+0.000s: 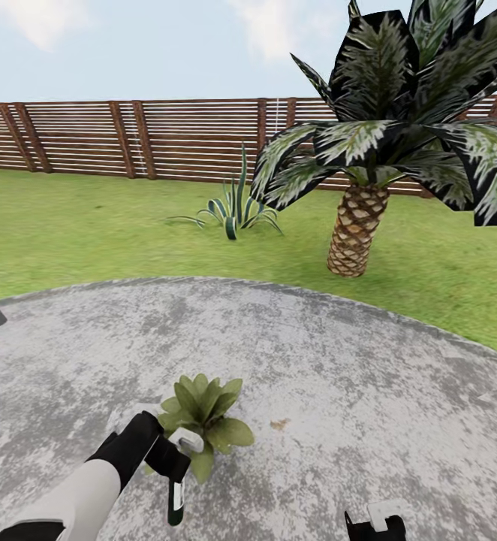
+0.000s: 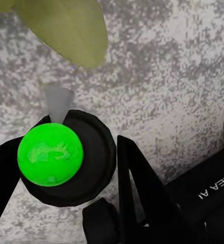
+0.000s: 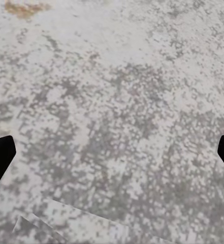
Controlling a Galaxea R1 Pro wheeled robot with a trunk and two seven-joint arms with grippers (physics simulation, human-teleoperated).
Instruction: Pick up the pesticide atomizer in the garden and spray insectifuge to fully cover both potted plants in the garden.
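So the left gripper point(image 1: 175, 467) is down low over the grey stone paving point(image 1: 338, 391), clamped onto the pesticide atomizer point(image 1: 176, 500) — from the head cam it's a slim dark bottle with a white label hanging just below the black fingers, right beside one potted plant point(image 1: 206, 415), a low rosette of pointed green leaves.

The left wrist cam gives a totally different look: you're staring along the bottle point(image 2: 66, 157), a round dark body with a bright green ball on it and a pale cone-shaped nozzle poking toward a big leaf point(image 2: 66, 28) close by. The black fingers point(image 2: 142, 193) sit tight on either side of it.

The right gripper point(image 1: 375, 526) just peeks in at the bottom edge of the head view. Its wrist cam shows the two dark fingertips point(image 3: 0, 157) spread far apart at the frame edges, nothing between them but speckled paving.

Further back — lawn point(image 1: 91, 225), a spiky striped agave point(image 1: 233, 207), a palm point(image 1: 368, 150) and the brown slatted fence point(image 1: 128, 135).
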